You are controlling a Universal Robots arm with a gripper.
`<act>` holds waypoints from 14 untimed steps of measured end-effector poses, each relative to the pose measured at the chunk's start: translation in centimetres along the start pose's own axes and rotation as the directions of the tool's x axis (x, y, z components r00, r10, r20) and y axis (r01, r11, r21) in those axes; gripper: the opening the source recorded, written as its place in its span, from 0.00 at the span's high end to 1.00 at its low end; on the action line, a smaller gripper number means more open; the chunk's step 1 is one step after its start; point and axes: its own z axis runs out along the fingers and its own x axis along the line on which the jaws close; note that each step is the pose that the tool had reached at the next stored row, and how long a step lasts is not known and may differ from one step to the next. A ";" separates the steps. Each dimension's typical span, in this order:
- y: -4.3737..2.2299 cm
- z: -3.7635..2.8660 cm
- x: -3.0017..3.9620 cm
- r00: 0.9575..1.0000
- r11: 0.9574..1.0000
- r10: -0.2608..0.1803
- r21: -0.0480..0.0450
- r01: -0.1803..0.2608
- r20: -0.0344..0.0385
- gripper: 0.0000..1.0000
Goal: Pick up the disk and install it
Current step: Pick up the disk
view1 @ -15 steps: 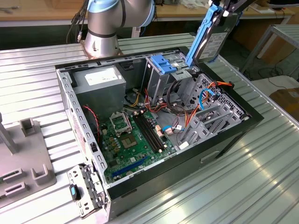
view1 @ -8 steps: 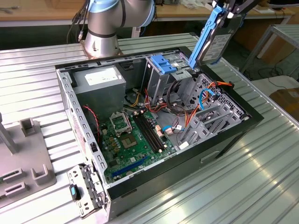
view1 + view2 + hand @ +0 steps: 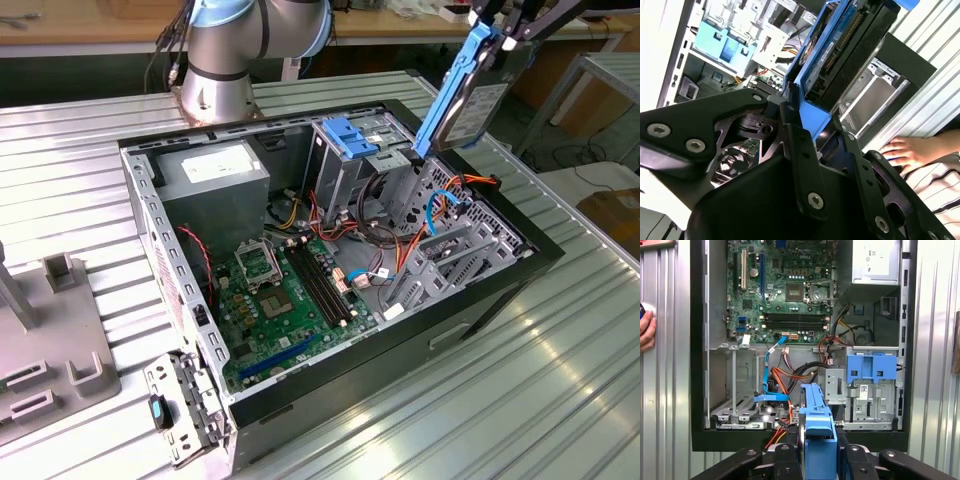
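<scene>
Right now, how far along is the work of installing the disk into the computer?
Done: the pick-up. The gripper is shut on the dark grey disk with bright blue rails. In hand: the disk hangs tilted above the open black computer case. Left: the install itself, since the disk sits in no bay yet.

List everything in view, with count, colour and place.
disk: one, dark grey with blue rails, held tilted over the case's drive cage
computer case: one, black, open on the table
table: one, ribbed silver, under the case
motherboard: one, green, on the case floor
power supply: one, grey with white label, inside the case
latch piece: one, blue, on the drive cage
fixture: one, grey, exterior view's left
hand: one, on the table beside the case
arm: one, silver and blue, behind the case
gripper: one, black, shut on the disk
</scene>
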 end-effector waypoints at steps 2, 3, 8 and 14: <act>0.02 -0.02 0.48 1.000 1.000 0.000 0.000 0.000 0.000 0.63; 0.03 -0.03 0.67 1.000 1.000 0.000 0.000 0.000 0.000 0.63; 0.07 -0.07 1.98 1.000 1.000 0.000 0.000 0.000 -0.002 0.63; 0.14 -0.12 3.85 1.000 1.000 0.000 0.000 0.000 -0.008 0.63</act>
